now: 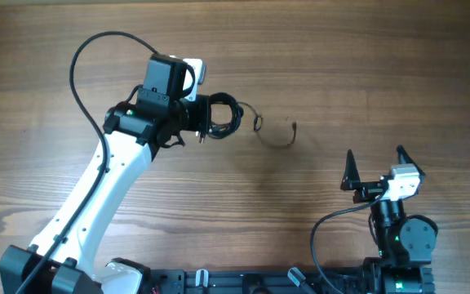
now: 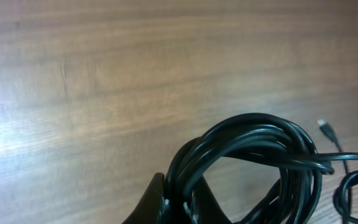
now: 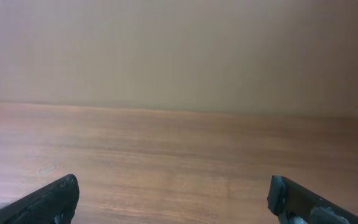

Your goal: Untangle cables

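The cables (image 1: 225, 114) are a bundle of thin black cords in a coiled loop at the middle of the table. My left gripper (image 1: 210, 114) is shut on the loop's near side. In the left wrist view the coil (image 2: 253, 149) rises between my left gripper's fingers (image 2: 182, 202). A loose strand (image 1: 277, 137) trails right from the bundle in a curve, ending in a small plug (image 1: 294, 126). A plug end (image 2: 328, 130) also shows in the left wrist view. My right gripper (image 1: 375, 163) is open and empty at the front right, well apart from the cables; its wide-apart fingers (image 3: 173, 199) show only wood between them.
The wooden table (image 1: 365, 65) fills the view. The left arm's thick black robot cable (image 1: 84, 65) arcs over the table at the left. The right arm's base (image 1: 402, 245) sits at the front right edge.
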